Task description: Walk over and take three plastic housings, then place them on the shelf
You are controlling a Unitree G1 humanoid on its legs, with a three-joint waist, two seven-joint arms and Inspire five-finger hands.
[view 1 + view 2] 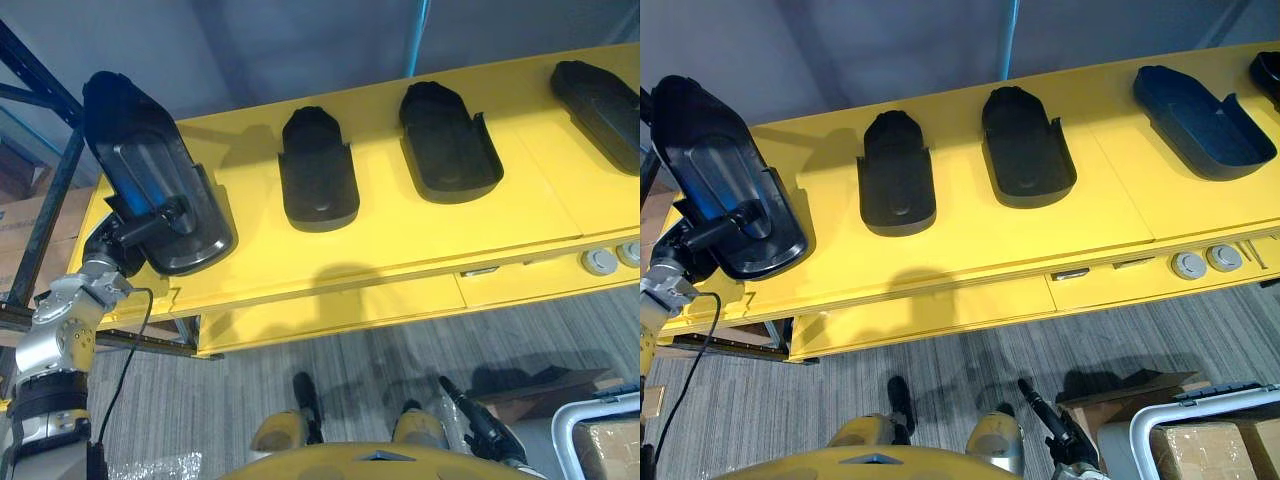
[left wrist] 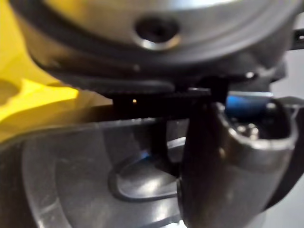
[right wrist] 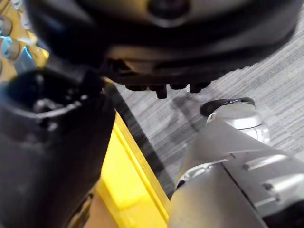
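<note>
Housing (image 1: 150,170) in left hand (image 1: 118,245) by yellow table (image 1: 400,240); grey carpet (image 1: 400,360).

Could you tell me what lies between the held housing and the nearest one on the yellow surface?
Only bare yellow surface, in the left eye view, between held housing and nearest housing.
</note>
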